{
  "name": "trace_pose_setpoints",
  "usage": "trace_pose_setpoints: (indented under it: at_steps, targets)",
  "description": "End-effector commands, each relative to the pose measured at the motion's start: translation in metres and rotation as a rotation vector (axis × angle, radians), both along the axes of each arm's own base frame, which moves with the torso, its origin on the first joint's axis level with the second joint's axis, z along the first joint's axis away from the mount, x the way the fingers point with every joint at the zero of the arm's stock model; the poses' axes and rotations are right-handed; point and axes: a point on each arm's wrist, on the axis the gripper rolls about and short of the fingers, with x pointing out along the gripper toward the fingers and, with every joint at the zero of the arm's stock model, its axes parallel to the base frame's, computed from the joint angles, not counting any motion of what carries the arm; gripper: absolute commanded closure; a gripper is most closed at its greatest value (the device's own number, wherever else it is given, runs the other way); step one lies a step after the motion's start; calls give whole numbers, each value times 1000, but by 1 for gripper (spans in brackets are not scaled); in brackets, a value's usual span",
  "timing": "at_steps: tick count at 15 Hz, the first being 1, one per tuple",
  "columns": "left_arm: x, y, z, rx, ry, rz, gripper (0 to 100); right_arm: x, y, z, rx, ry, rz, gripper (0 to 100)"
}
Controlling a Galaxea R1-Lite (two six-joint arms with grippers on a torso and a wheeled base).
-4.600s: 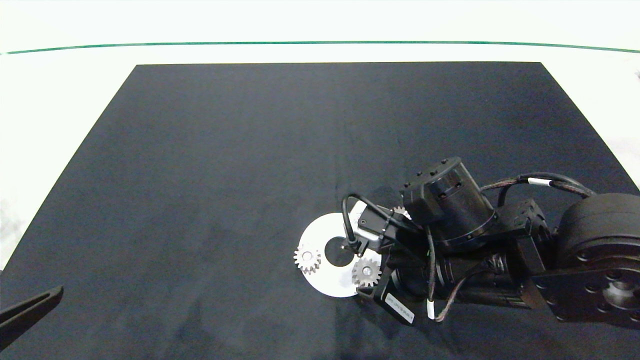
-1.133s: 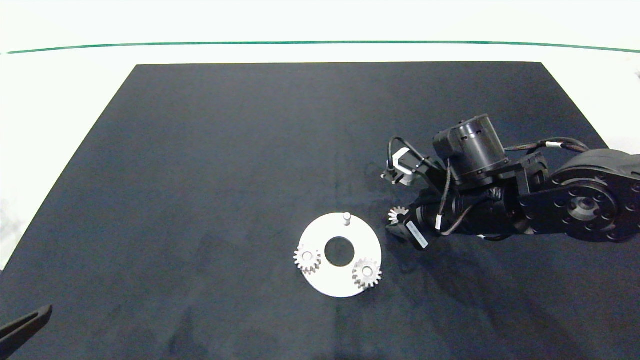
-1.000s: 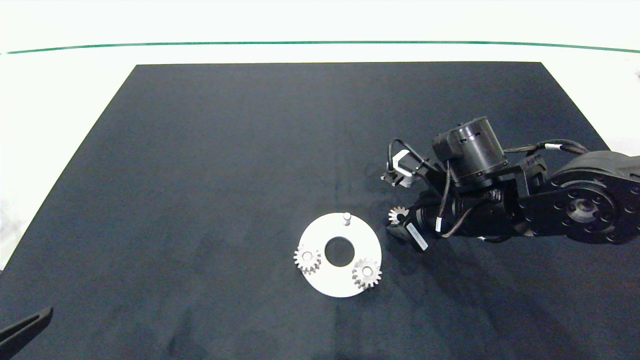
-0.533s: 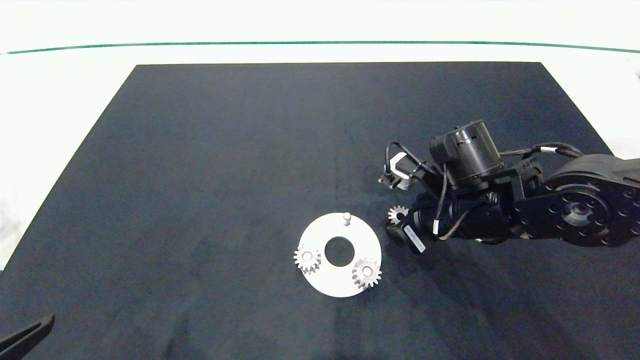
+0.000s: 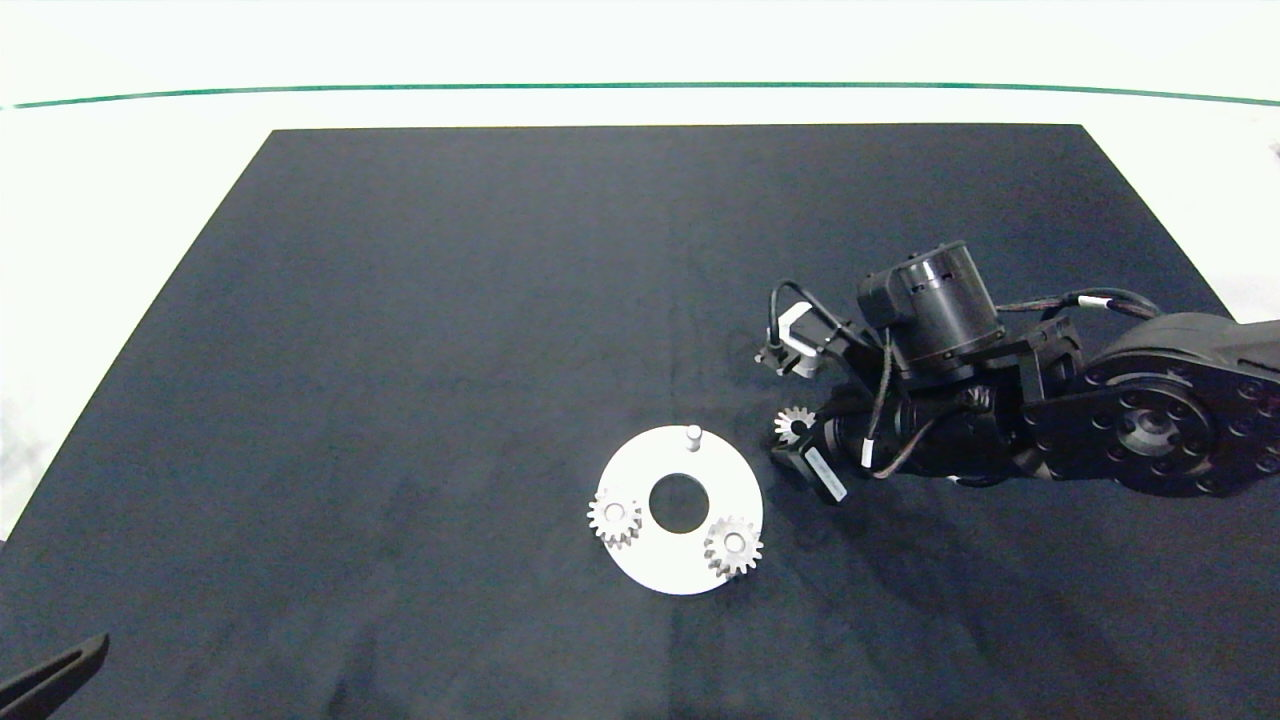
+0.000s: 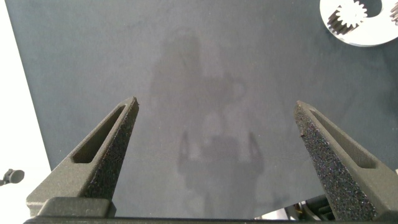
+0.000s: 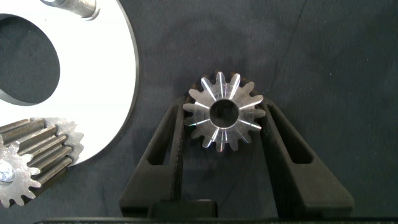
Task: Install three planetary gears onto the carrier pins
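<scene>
Head view: black mat (image 5: pixel 500 300) covers most of the white table (image 5: pixel 100 200); a thin green line (image 5: pixel 640 86) runs along the far side. My right arm (image 5: pixel 1150 430) comes in from the right, low over the mat, wrist pointing left toward the white disc (image 5: pixel 640 570).

White disc lies flat on the mat, near-centre, with a large round centre hole (image 5: pixel 679 503). Two planetary gears sit on its pins: one at the disc's left edge (image 5: pixel 615 520), one at its near-right edge (image 5: pixel 733 546). The far carrier pin (image 5: pixel 693 437) stands bare and upright.

My right gripper (image 7: pixel 222 134) sits just right of the disc, not touching it. Third gear (image 7: pixel 222 119) lies flat on the mat, between my two fingers (image 7: pixel 163 155). Fingers flank it closely, each at or against the tooth tips; I cannot tell whether they actually press on it. In the head view this gear (image 5: pixel 794 425) shows just right of the bare pin, off the disc, half hidden by my wrist.

My left gripper (image 6: pixel 217 134) is parked at the near-left corner, only a fingertip (image 5: pixel 55 675) showing in the head view. Its fingers are spread wide over bare mat, holding nothing.
</scene>
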Motion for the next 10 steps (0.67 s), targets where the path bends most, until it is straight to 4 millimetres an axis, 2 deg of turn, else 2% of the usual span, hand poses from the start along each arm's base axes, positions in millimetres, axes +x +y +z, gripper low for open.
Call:
trace_pose_setpoints:
  at_steps: [1,7,10]
  targets:
    - [0,0,-2,6,6,2,0,-3,0,4,1,-9,6,78]
    - [-1,1,-6,7,13,5,0,-27,10,30,42,-69,73,78]
    - [-2,2,-8,8,11,4,0,-27,16,39,50,-82,86,78]
